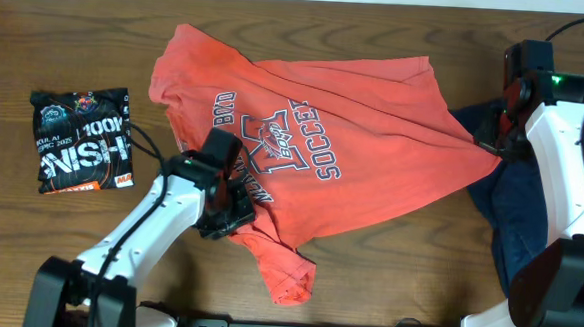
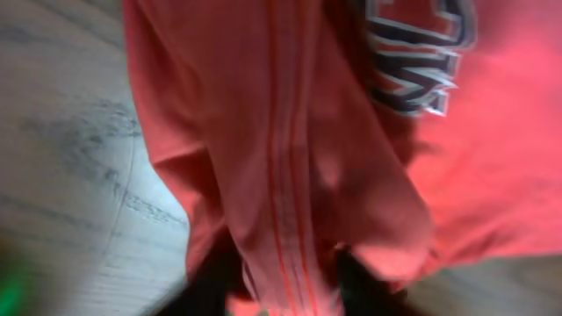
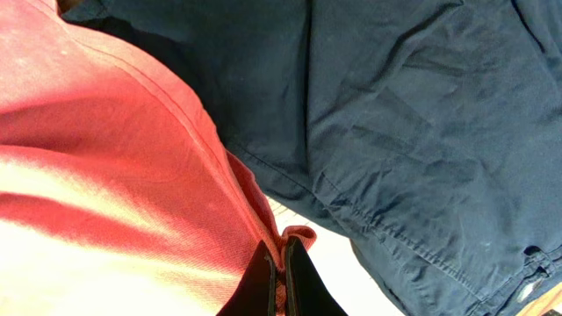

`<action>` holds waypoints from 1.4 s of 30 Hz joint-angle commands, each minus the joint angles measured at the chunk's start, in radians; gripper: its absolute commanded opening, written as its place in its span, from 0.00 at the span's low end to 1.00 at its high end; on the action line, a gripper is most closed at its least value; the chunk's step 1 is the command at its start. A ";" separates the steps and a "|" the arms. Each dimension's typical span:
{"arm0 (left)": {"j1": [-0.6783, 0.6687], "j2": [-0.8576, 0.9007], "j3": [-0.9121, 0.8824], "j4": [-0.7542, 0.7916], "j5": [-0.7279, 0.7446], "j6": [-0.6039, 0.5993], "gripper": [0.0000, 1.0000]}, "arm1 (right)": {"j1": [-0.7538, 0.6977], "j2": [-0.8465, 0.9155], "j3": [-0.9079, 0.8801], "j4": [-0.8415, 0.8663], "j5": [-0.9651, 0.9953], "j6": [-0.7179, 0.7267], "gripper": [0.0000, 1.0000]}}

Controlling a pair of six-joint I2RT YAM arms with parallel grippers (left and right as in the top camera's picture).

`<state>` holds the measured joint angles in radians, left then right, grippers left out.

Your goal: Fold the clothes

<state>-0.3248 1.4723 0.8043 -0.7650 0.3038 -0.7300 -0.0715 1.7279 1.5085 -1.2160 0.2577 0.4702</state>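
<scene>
An orange-red T-shirt (image 1: 343,136) with a soccer print lies spread across the table's middle. My left gripper (image 1: 231,212) is closing on its lower left edge; in the left wrist view the cloth (image 2: 290,175) hangs bunched between the dark fingers (image 2: 290,285). My right gripper (image 1: 494,137) is shut on the shirt's right corner, lifted off the table. In the right wrist view the fingers (image 3: 279,272) pinch the hem of the orange-red shirt (image 3: 132,193). A dark navy garment (image 1: 515,205) lies under the right arm and also shows in the right wrist view (image 3: 421,132).
A folded black printed shirt (image 1: 81,139) lies at the left of the wooden table (image 1: 386,289). The right arm's white body (image 1: 571,188) stands over the navy garment at the right edge.
</scene>
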 commanded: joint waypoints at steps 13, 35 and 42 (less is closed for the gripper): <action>0.488 -0.023 0.216 -0.257 -0.179 0.256 0.06 | 0.005 0.013 0.007 0.008 0.003 -0.023 0.01; 0.366 -0.020 0.065 -0.222 0.077 0.261 0.75 | 0.005 0.013 0.007 0.021 -0.001 -0.024 0.01; 0.274 -0.019 -0.002 -0.064 0.020 0.053 0.74 | 0.005 0.013 0.007 0.016 0.000 -0.024 0.01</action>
<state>-0.0376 1.4555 0.8387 -0.8490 0.3565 -0.5545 -0.0715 1.7279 1.5085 -1.1995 0.2436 0.4614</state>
